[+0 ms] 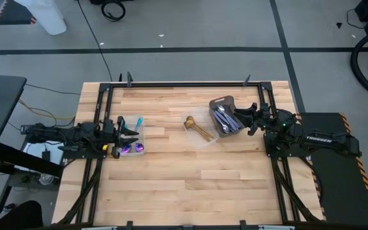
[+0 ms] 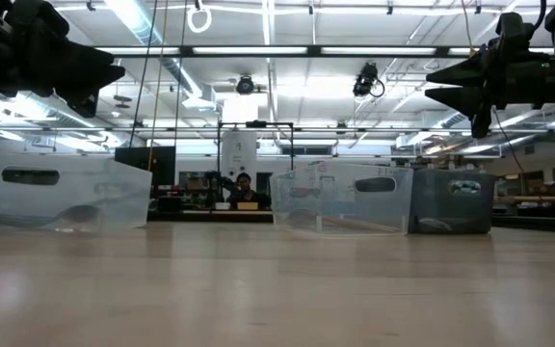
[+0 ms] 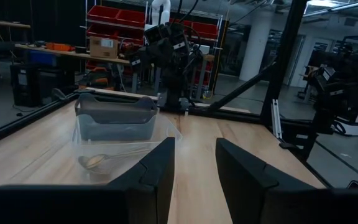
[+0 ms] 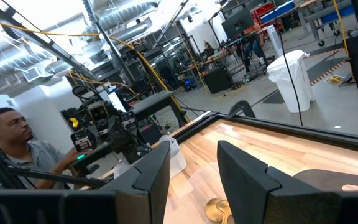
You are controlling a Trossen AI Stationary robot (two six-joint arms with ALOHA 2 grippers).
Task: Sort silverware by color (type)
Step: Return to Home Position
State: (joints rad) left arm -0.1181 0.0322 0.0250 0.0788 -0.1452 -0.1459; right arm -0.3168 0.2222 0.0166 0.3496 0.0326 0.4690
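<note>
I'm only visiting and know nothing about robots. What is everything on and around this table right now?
Table: one, light wood, black frame.
Left clear container: one, transparent, left side of the table.
Purple spoons: a few, iridescent with teal handles, in the left clear container.
Middle clear container: one, transparent, near the table's centre.
Gold spoons: a few, gold, in the middle clear container.
Grey bin: one, dark grey, just right of the middle clear container.
Silver utensils: several, silver, in the grey bin.
Person: one, grey top, beyond the table.
Left gripper: black, open, by the left clear container.
Right gripper: black, open, by the grey bin.
</note>
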